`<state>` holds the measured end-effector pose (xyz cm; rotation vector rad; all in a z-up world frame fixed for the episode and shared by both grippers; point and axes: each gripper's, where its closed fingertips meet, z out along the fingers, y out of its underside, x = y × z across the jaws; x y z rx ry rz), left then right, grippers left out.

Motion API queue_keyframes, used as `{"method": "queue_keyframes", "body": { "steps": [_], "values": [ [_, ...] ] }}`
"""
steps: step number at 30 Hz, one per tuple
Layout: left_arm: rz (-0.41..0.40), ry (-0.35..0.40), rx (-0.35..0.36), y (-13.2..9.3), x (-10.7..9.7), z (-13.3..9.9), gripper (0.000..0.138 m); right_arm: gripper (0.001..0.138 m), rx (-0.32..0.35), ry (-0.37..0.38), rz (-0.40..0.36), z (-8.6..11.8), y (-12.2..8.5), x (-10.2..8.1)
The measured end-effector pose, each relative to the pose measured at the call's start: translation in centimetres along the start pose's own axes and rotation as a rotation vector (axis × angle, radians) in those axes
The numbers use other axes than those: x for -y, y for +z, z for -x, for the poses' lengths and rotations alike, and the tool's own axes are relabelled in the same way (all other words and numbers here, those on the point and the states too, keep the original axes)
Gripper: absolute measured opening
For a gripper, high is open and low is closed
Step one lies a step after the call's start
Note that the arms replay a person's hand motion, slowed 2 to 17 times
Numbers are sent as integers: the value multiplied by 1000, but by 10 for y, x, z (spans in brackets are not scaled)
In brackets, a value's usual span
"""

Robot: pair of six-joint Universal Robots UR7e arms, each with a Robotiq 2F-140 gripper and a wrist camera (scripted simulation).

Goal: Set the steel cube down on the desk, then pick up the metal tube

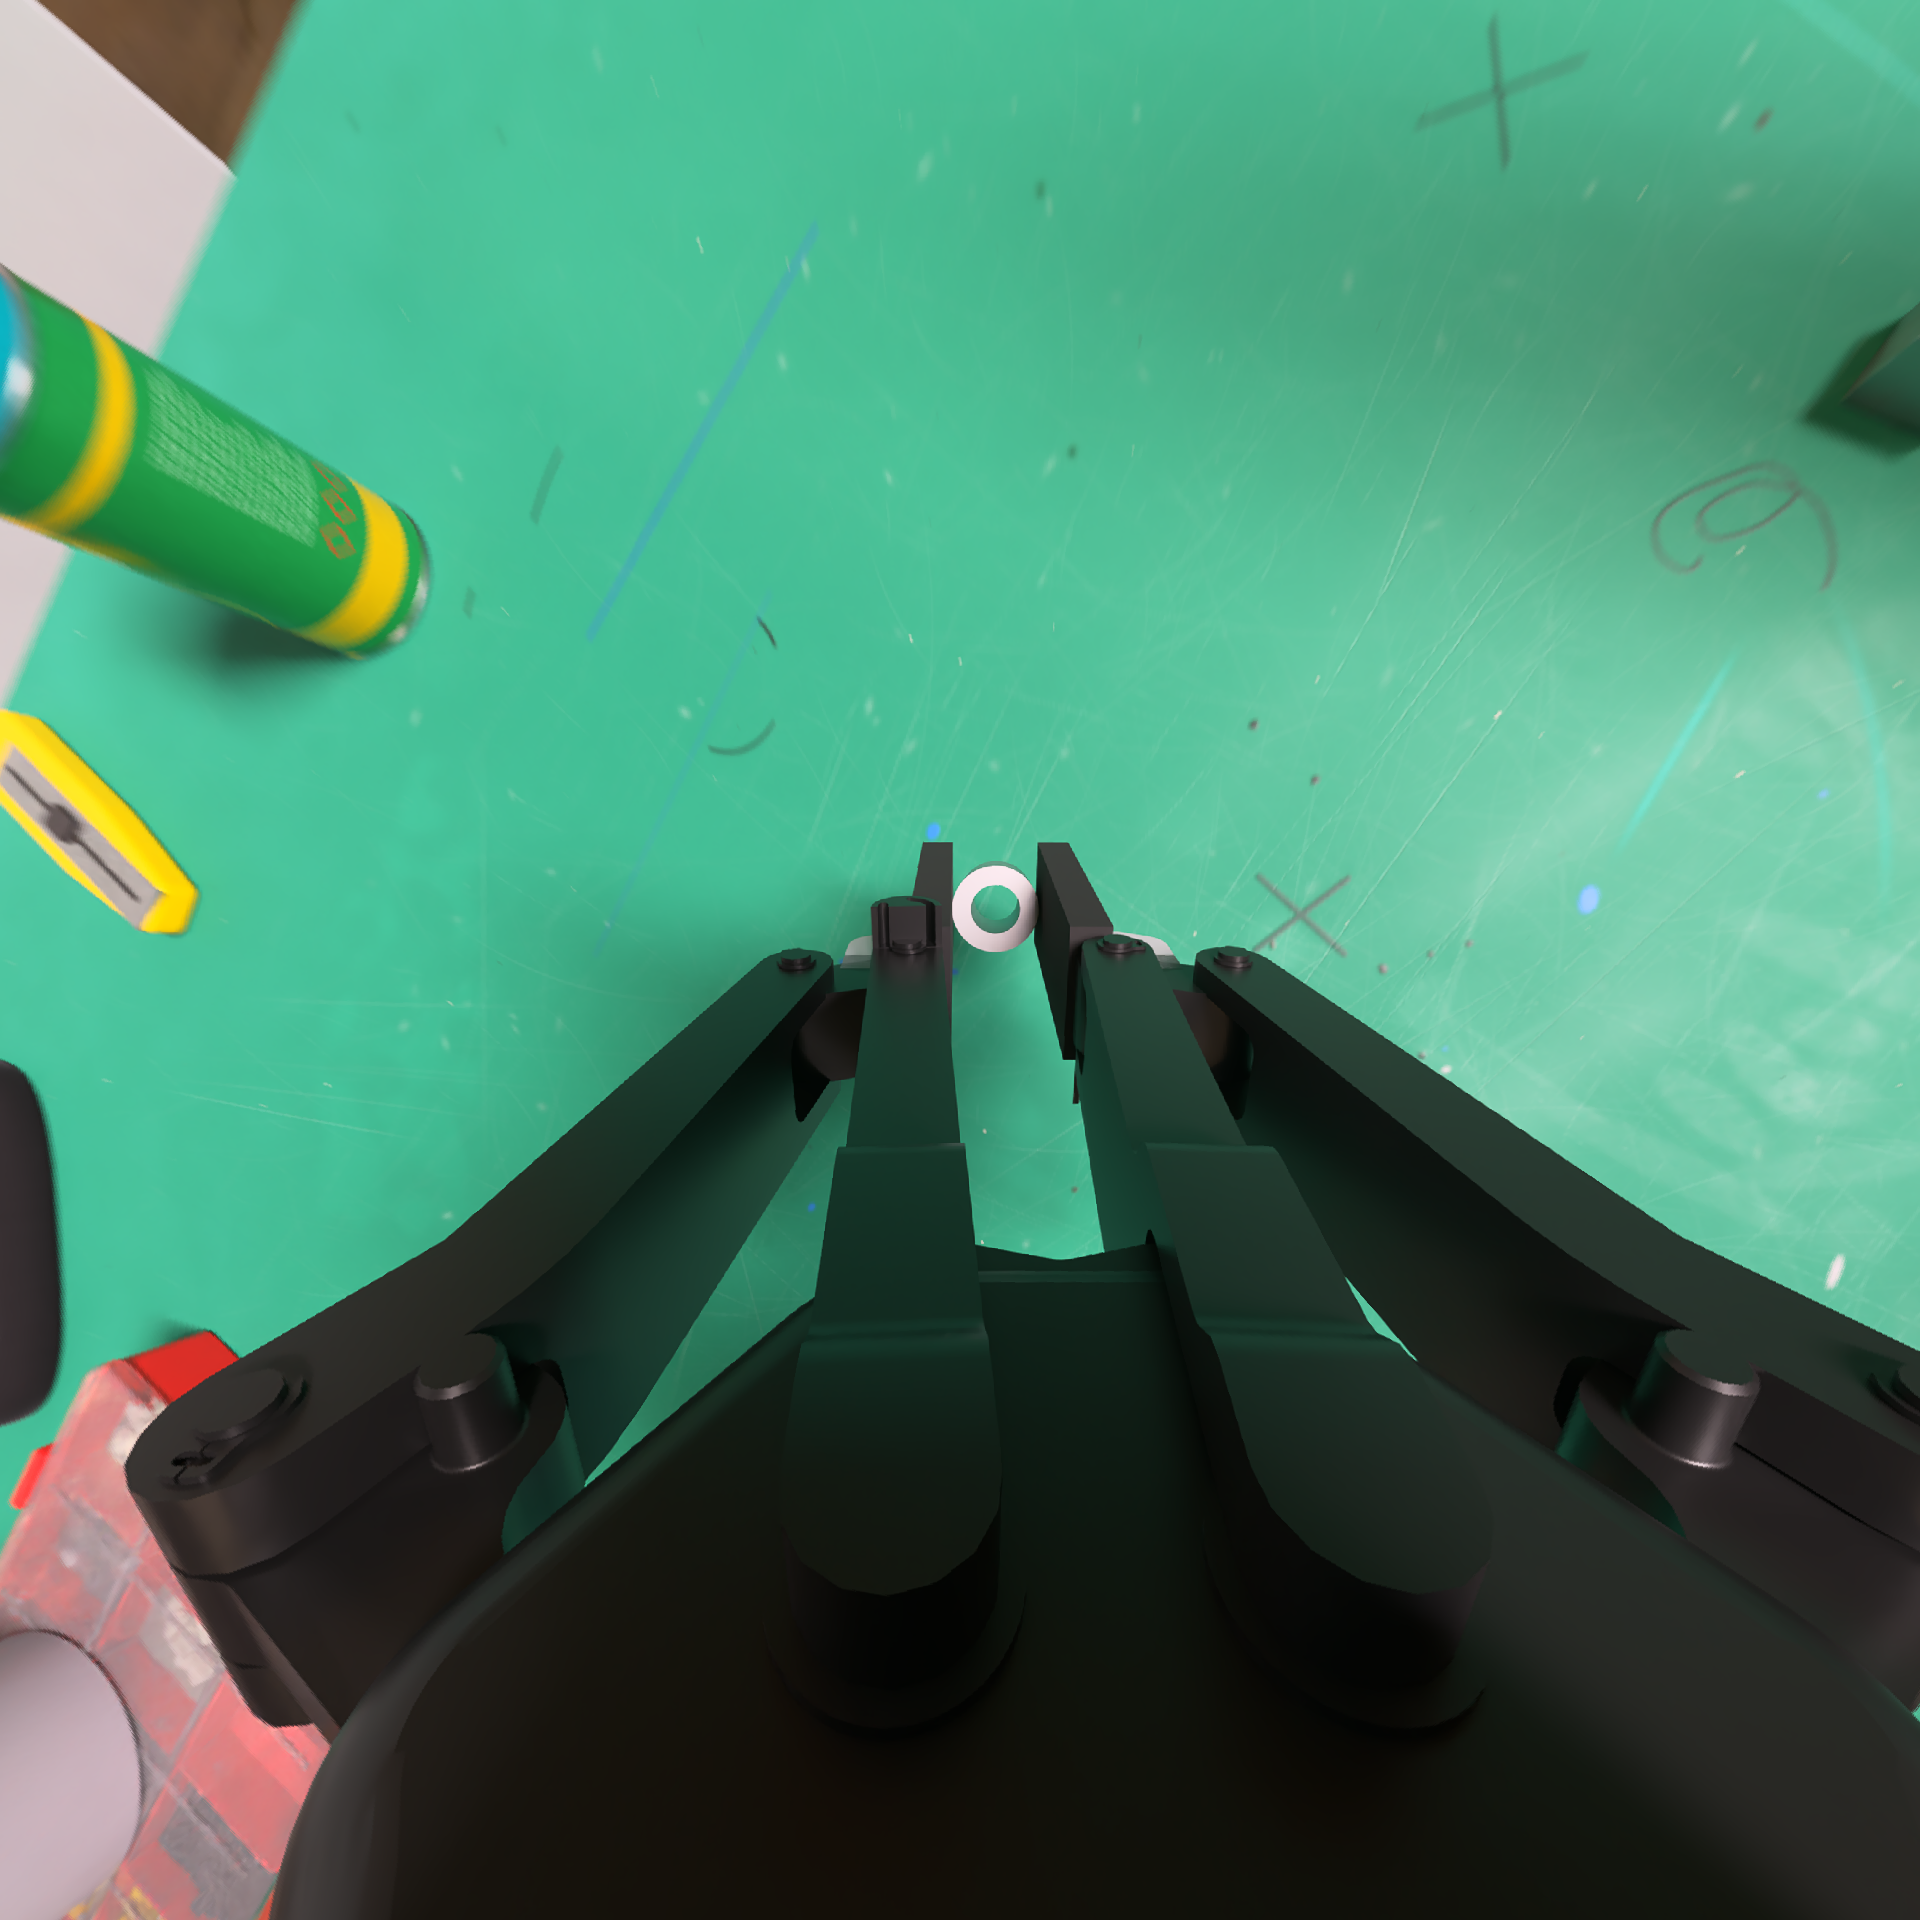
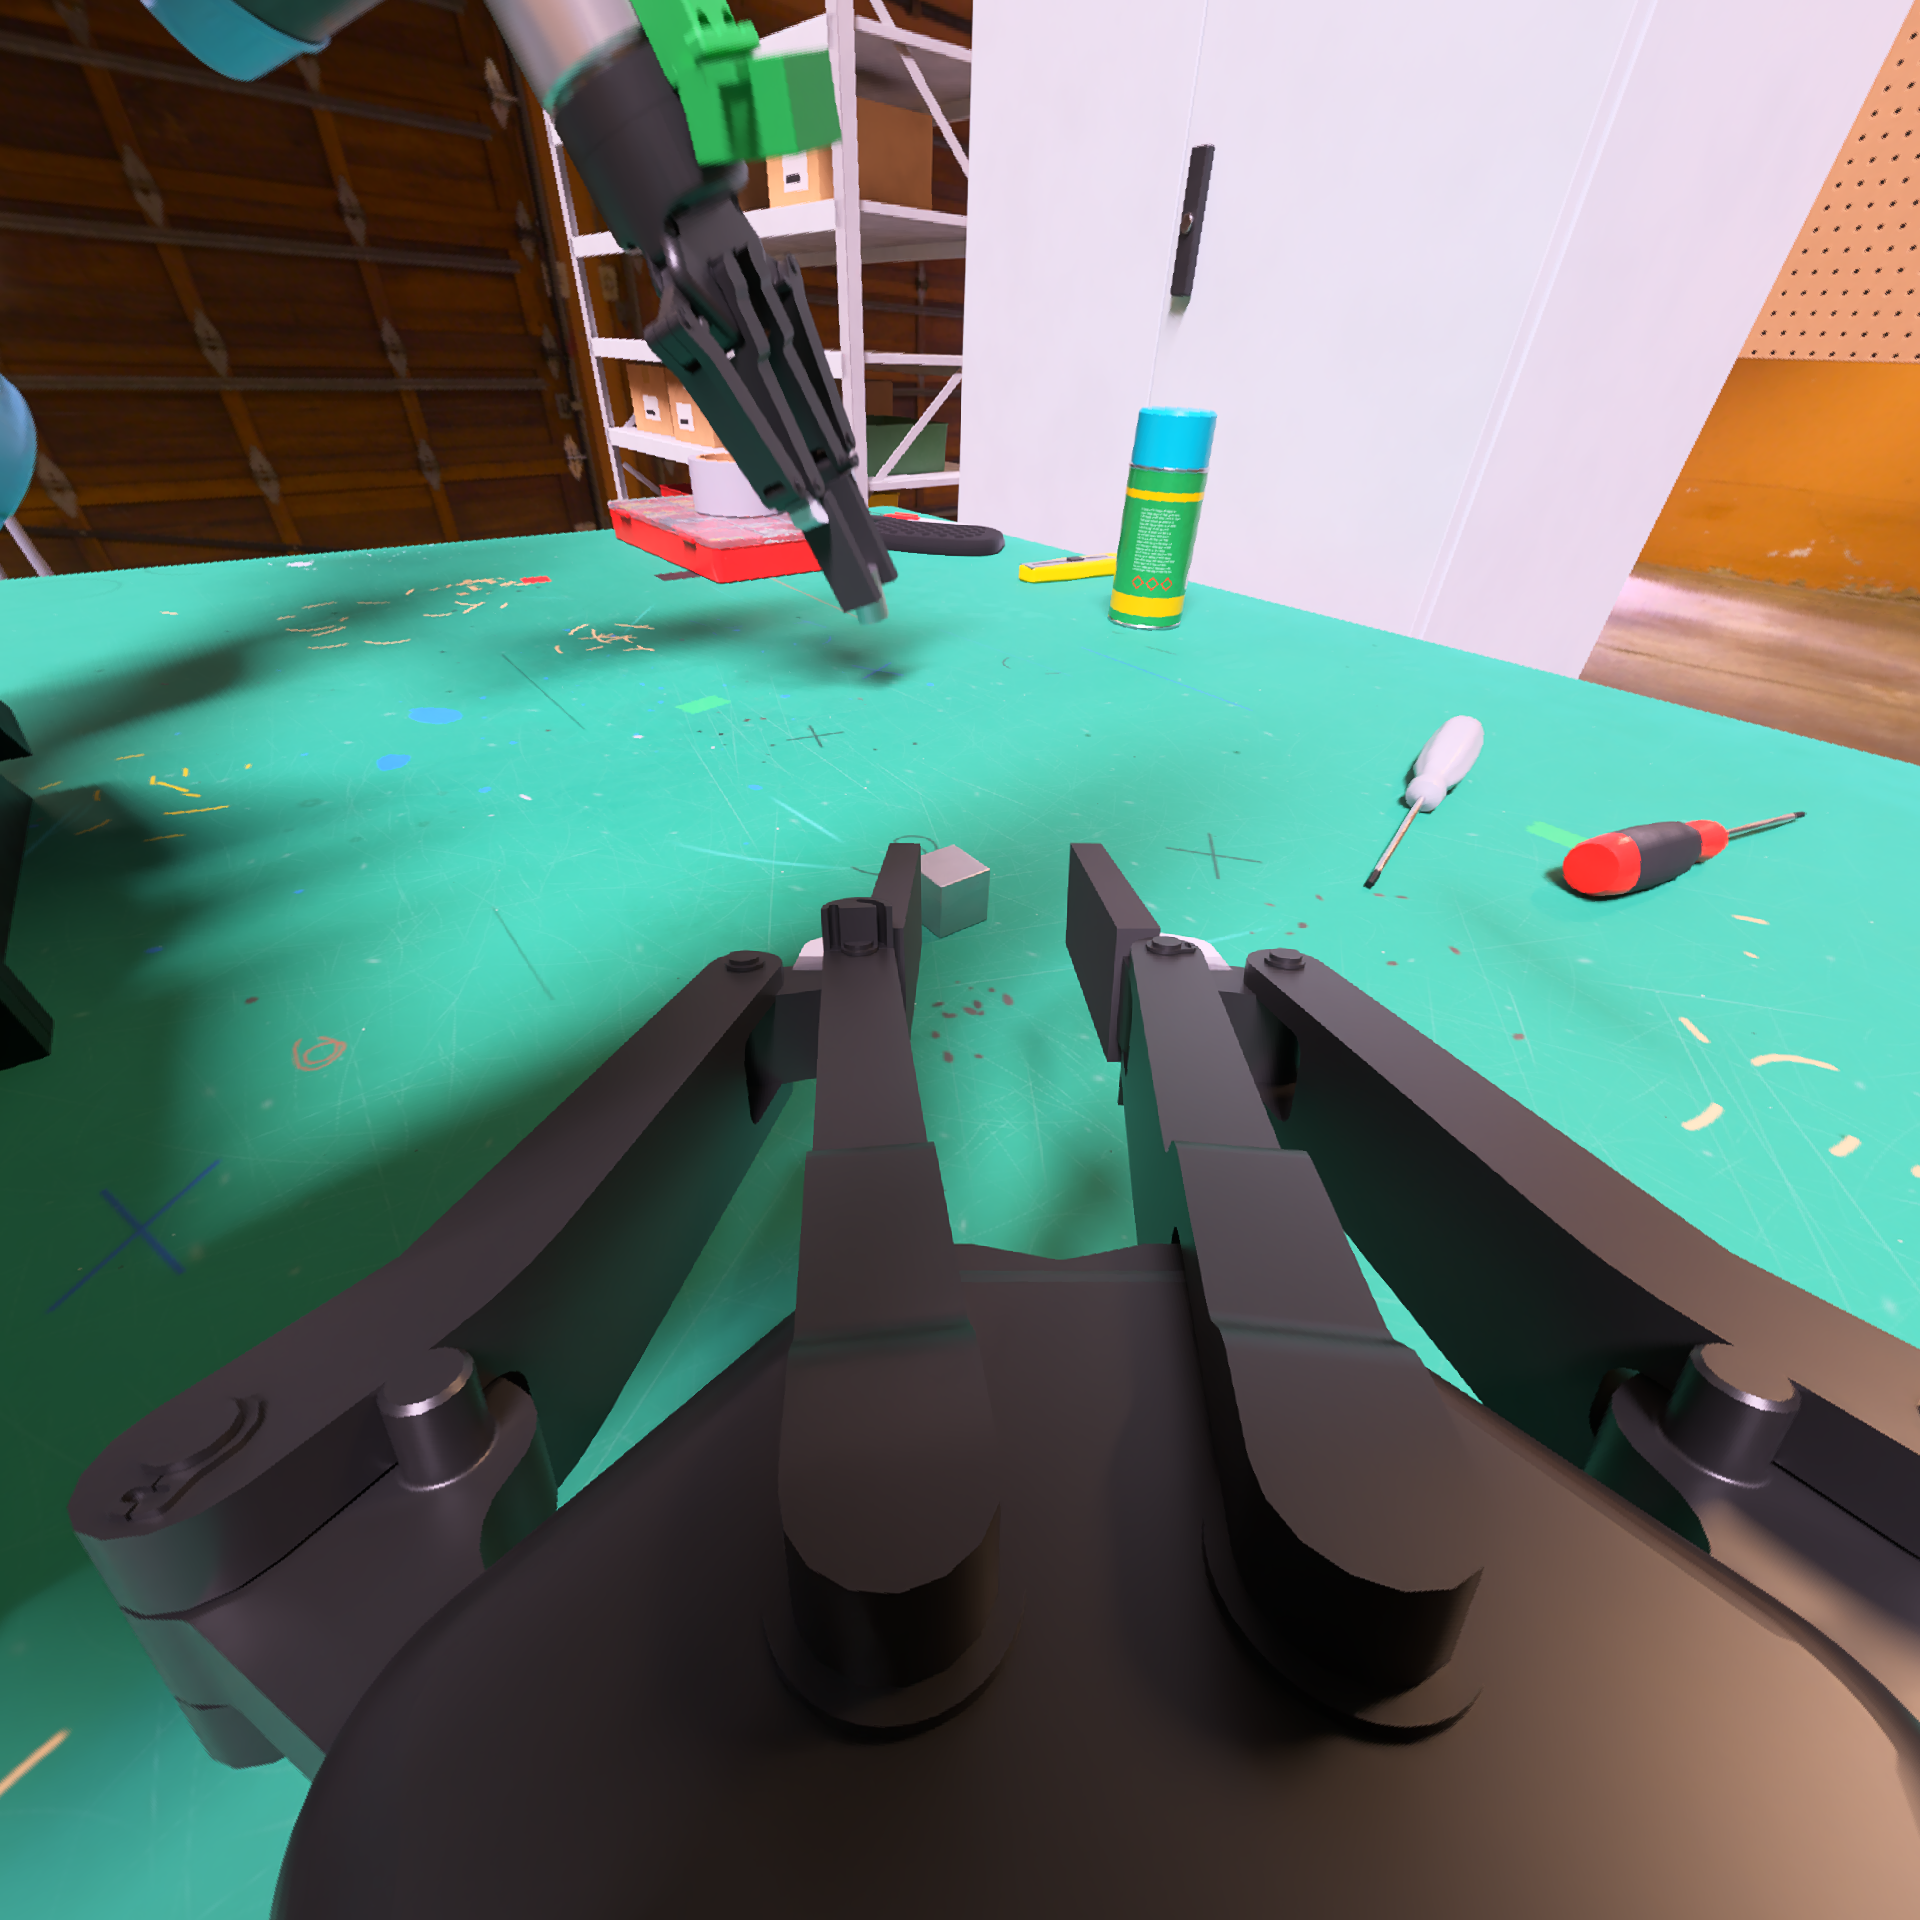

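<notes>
Your left gripper (image 1: pixel 995 883) has its jaws drawn close around the metal tube (image 1: pixel 995 908), seen end-on as a pale ring; the right pad sits a hair off it, so you cannot confirm both sides touch. From the right wrist it hangs above the bench (image 2: pixel 520 935). Your right gripper (image 2: pixel 995 883) stands with jaws apart, the steel cube (image 2: pixel 954 889) resting on the bench beyond its fingertips. A spray can (image 1: pixel 208 499) is cut off at the left wrist view's edge.

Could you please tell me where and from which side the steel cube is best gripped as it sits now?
Grip the steel cube on two opposite flat side faces, coming down from above. It rests flat on the desk, and the open right gripper is back from it, not touching.
</notes>
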<state>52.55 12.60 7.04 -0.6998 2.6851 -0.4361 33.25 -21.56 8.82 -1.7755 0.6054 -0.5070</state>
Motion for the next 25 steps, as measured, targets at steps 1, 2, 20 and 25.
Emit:
{"method": "queue_keyframes", "body": {
  "steps": [1,2,20,25],
  "values": [
    [-26,4,11,-8,7,0,22,38,1,0,1,0,0,0],
    [-52,12,23,-16,13,1,22,38,1,0,3,0,0,0],
    [-340,300,-36,-106,136,-108,22,38,-4,-11,8,1,1,-1],
    [-286,391,-108,-83,152,-156,22,38,-6,-9,3,1,0,0]
  ]
}}
